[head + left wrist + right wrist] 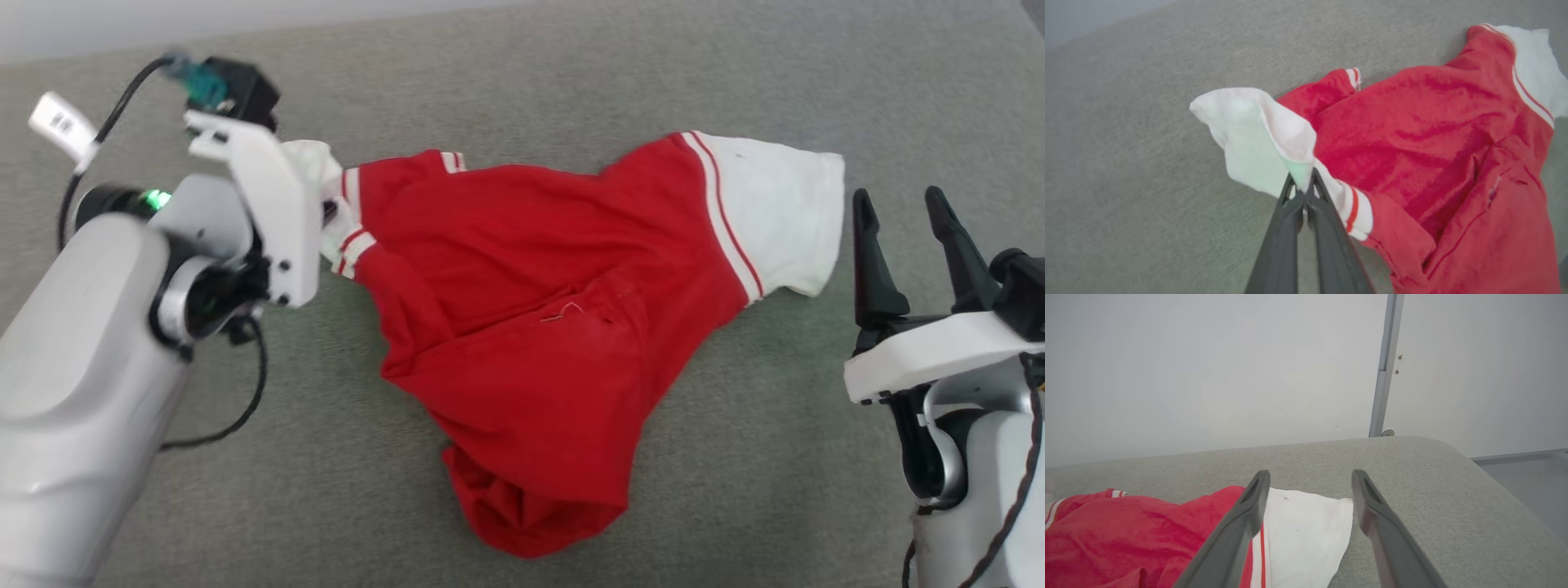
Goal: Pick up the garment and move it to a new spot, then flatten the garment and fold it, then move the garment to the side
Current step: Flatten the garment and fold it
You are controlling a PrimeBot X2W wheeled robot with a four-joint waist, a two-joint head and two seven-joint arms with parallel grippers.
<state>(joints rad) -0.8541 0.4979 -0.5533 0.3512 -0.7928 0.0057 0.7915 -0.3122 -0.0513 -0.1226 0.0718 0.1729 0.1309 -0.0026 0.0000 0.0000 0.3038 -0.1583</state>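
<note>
The garment, a red T-shirt with white sleeves, lies crumpled on the grey padded surface. My left gripper is shut on the garment's left white sleeve, which is lifted and bunched at the fingertips; in the head view the gripper's white mount covers the pinch. The other white sleeve lies flat at the right. My right gripper stands open just right of that sleeve, nothing between its fingers. In the right wrist view the sleeve shows below the open fingertips.
The grey surface ends at a rounded far-right corner, with a pale wall and a grey vertical strip behind it. A black cable hangs from my left arm.
</note>
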